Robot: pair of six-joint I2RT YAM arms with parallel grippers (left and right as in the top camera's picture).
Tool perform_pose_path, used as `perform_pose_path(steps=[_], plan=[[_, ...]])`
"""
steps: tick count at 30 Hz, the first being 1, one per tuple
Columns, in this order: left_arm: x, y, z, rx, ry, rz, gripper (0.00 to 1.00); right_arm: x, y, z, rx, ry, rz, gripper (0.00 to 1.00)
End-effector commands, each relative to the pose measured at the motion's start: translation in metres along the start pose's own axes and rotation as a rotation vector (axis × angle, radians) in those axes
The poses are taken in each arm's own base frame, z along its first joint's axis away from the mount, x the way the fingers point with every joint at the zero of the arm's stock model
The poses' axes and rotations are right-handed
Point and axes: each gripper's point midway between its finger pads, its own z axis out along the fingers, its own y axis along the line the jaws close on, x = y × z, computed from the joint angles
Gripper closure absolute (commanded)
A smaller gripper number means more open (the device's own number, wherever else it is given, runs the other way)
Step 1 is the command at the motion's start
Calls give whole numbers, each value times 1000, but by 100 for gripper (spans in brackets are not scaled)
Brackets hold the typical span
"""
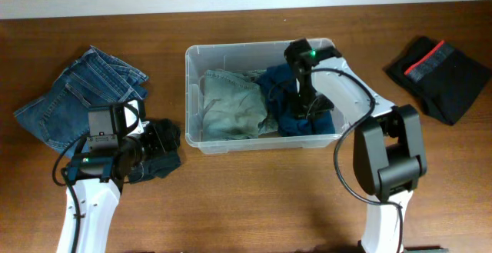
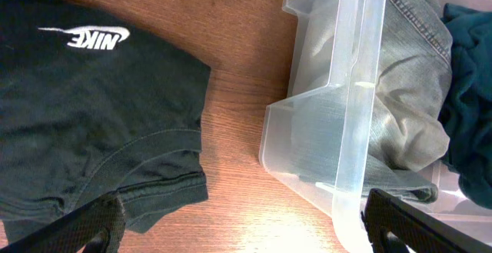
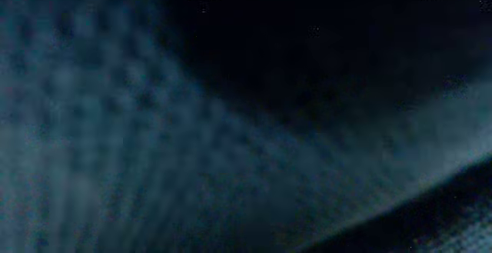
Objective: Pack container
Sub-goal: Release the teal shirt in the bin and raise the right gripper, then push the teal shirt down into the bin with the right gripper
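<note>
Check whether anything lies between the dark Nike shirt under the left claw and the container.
Nothing visible does: only bare table separates the Nike shirt from the near wall of the container. Inside, pale green jeans fill that side; the right claw is down in the blue garment beyond.

Blurred dark-blue cloth (image 3: pixel 192 130) fills the whole right wrist view.

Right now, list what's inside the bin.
A grey-green garment and a dark blue garment, with the right gripper pressed into the blue one. They hide most of the bin's floor and the fingertips.
</note>
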Motion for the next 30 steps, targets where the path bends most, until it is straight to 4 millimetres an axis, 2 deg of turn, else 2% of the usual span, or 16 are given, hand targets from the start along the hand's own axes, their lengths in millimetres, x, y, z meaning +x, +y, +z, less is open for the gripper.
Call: perform_pose_path(steps=[1,3,5,7,9,15,18,21,23,30], plan=[[-2,-1,-1,-3,-7,21,1,10,1,22,13,26,0,96],[-2,-1,-1,-3,-7,21,1,9,1,21,12,21,-8,96],[-2,-1,-1,-3,-7,21,1,4,1,11,9,6,-27,96],[-2,-1,-1,-3,-7,21,1,-5,1,-8,5,-14,-37,96],[-2,-1,-1,-3,-7,21,1,-15,0,-35,-2,-48,-34,96],[-2,-1,-1,-3,-7,21,1,-43,-3,-140,-41,-239,-19,96],[-2,-1,-1,-3,-7,21,1,-52,-4,-171,-56,-315,-12,96],[-2,-1,-1,-3,-7,21,0,-57,-4,-178,-61,-344,-8,96],[-2,-1,-1,-3,-7,21,1,-60,-3,-172,-60,-338,-8,96],[-2,-1,-1,-3,-7,21,1,-74,3,-134,-56,-333,-8,96]])
